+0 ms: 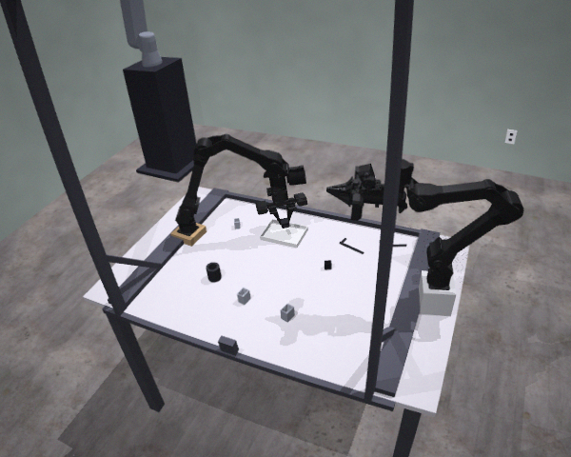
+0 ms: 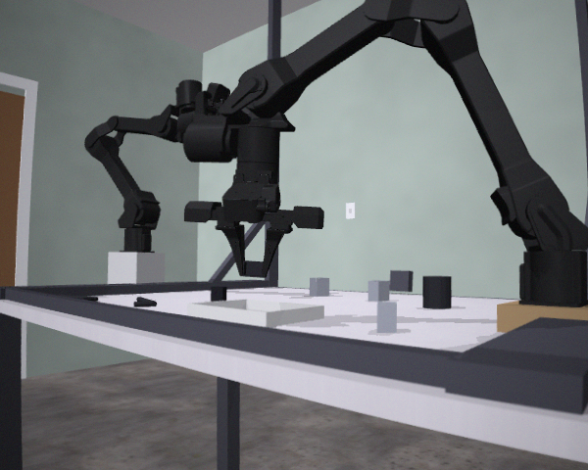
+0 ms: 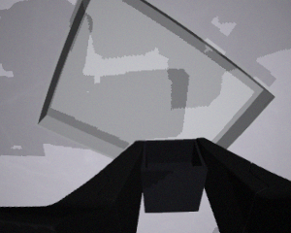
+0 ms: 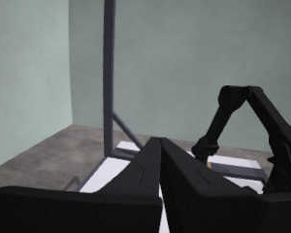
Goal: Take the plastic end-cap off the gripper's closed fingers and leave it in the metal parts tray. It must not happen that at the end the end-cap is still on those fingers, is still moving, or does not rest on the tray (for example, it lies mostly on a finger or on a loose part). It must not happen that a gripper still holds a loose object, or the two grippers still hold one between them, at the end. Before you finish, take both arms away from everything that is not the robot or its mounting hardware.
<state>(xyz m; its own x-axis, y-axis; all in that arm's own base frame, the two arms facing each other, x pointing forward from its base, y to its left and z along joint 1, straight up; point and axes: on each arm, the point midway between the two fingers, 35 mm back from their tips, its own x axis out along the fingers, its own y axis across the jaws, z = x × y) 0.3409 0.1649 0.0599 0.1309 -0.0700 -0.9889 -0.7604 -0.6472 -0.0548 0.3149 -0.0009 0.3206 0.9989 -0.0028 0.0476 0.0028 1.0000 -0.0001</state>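
My left gripper (image 1: 285, 225) (image 2: 255, 273) points down over the metal parts tray and is shut on the end-cap. The end-cap (image 2: 254, 267) (image 3: 172, 191) is a small dark, open-topped box between the fingertips, in the air above the tray. The metal parts tray (image 1: 281, 243) (image 2: 228, 313) (image 3: 64, 63) is pale, shallow and rectangular, and looks empty in the left wrist view. My right gripper (image 1: 329, 188) (image 4: 157, 144) is shut with its fingertips together, bare, high above the far right of the table in the top view; its tips are hidden in the exterior view.
Grey hollow blocks (image 1: 244, 296) (image 1: 287, 312) (image 1: 236, 223), a black cylinder (image 1: 213, 272) (image 2: 436, 292) and a small black block (image 1: 327, 264) (image 2: 218, 293) stand on the table. A hex key (image 1: 353, 247) lies right of the tray. A dark box (image 1: 227, 345) is at the near edge. Frame posts (image 1: 391, 196) rise around.
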